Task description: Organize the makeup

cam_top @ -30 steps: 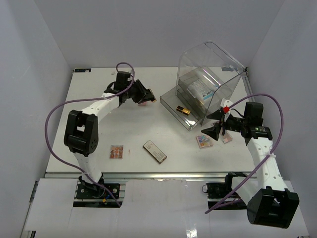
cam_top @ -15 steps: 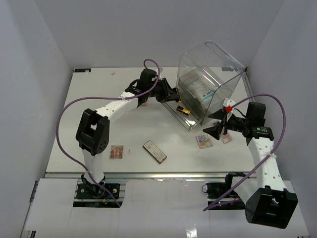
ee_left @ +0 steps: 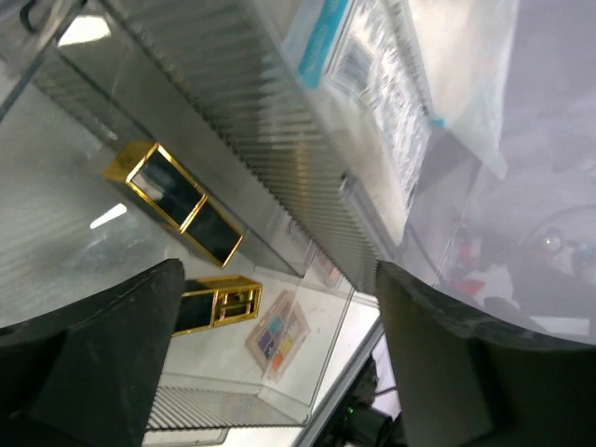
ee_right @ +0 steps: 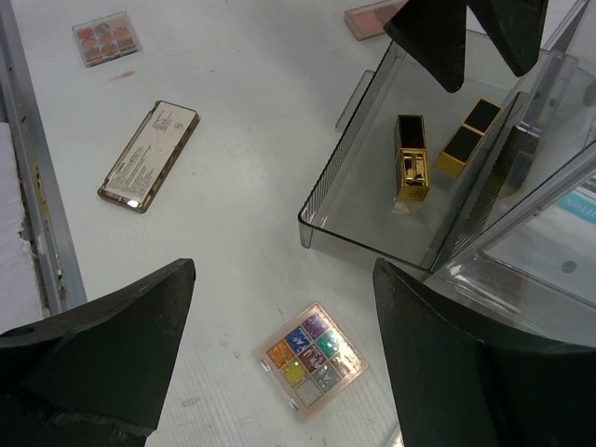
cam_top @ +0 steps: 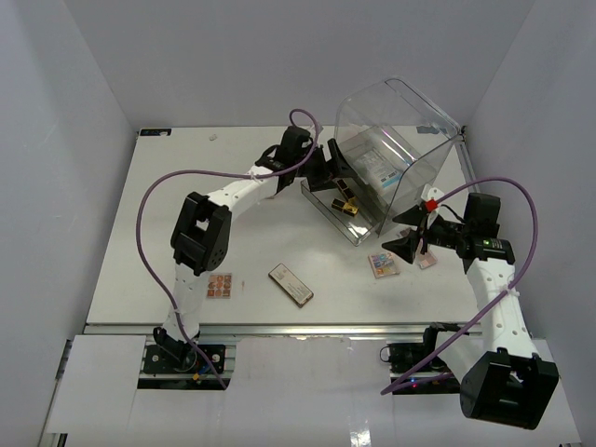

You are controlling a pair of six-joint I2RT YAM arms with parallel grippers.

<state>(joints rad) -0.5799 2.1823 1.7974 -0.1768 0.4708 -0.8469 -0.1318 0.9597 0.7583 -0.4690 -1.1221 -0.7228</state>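
**A:** Over the pulled-out drawer point(cam_top: 324, 209) of the clear acrylic box point(cam_top: 410, 121), the left gripper point(cam_top: 337, 177) hangs with its jaws spread wide and nothing between them. Two black-and-gold lipstick tubes point(ee_left: 182, 203) lie in the drawer beneath it.

**B:** And the right gripper point(cam_top: 406, 232)?

**A:** Its jaws are wide apart too, and empty. It is poised above the multicolour palette point(ee_right: 312, 358), which lies on the table just in front of the drawer. A small pink palette point(cam_top: 427, 261) sits beside that one. The long dark compact point(cam_top: 291, 284) and an orange-toned palette point(cam_top: 220, 285) lie well apart, toward the near edge. A white packet point(cam_top: 377, 168) with blue print is already inside the box.

**B:** How would the multicolour palette handle?

**A:** Light and stiff, I'd judge, but thin and lying flush with the table point(cam_top: 177, 177), with a slick clear lid. I would pinch it low across two opposite edges rather than press on the lid. The pressed powder would probably crack if it dropped.

**B:** The compact?

**A:** Across its narrow width, near the middle, so it doesn't tip.

**B:** Room to work?

**A:** The tabletop is white, flat and smooth, so flat pieces may slide under a finger. White walls point(cam_top: 65, 112) close in three sides, and the box crowds the right arm's far side.
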